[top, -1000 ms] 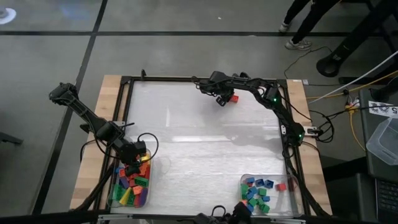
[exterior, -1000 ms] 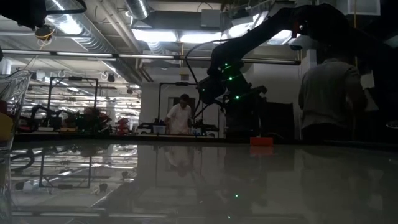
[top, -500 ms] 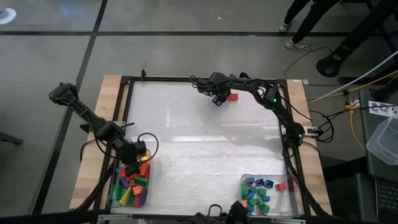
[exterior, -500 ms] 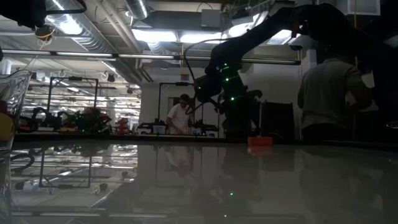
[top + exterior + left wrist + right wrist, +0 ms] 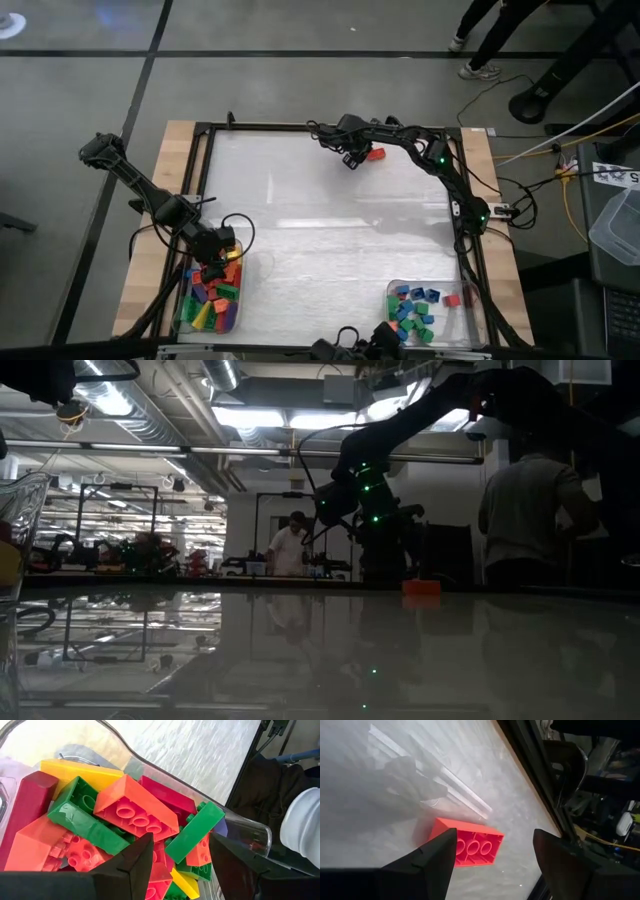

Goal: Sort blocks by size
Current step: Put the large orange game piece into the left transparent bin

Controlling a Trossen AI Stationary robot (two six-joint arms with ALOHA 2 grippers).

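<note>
Red long brick (image 5: 375, 154) lay alone on the counter (image 5: 320, 220) near twelve o'clock, hollow underside showing, just beside the right gripper (image 5: 353, 160); fingers (image 5: 427, 862) spread wide, gripping nothing. Left gripper (image 5: 222, 247) hung at eight o'clock over the clear tray (image 5: 236, 312) heaped with long bricks (image 5: 135, 810), red, orange, green, yellow; fingers (image 5: 132, 865) parted, nothing between. Small square bricks (image 5: 412, 305), mostly blue and green, filled another clear tray (image 5: 472, 322) at five o'clock.
</note>
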